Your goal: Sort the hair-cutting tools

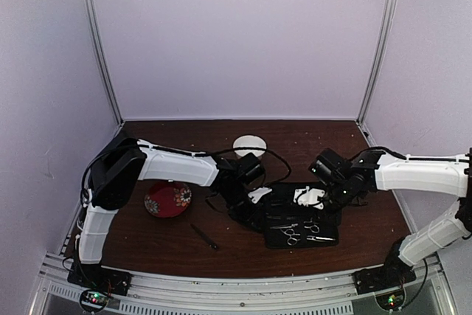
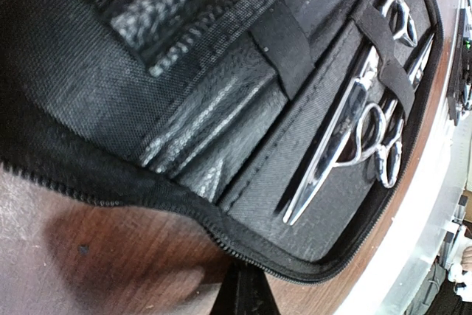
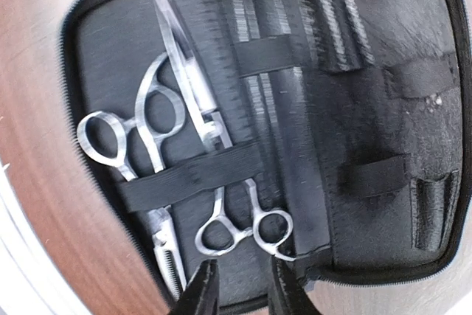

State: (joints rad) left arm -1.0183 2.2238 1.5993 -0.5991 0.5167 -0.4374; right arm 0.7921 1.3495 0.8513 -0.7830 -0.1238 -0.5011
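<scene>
Scissors (image 3: 188, 71) polished metal; case (image 3: 369, 108) matt black woven cloth; table (image 1: 147, 248) dark glossy wood.

Dark wood table (image 1: 147, 245): red patterned plate (image 1: 167, 198) at left, thin black stick (image 1: 204, 237) nearby, open black case (image 1: 271, 240) centre, white disc (image 1: 249, 144) behind.

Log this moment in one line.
silver metal scissors both strapped in open black zip case | thin black stick on table | right fingers open over case

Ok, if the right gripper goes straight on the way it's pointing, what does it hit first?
Probably the ring handles of the smaller scissors, strapped in the open black case. They sit just ahead of the right gripper, which is open, though the depth between them is hard to judge.
</scene>
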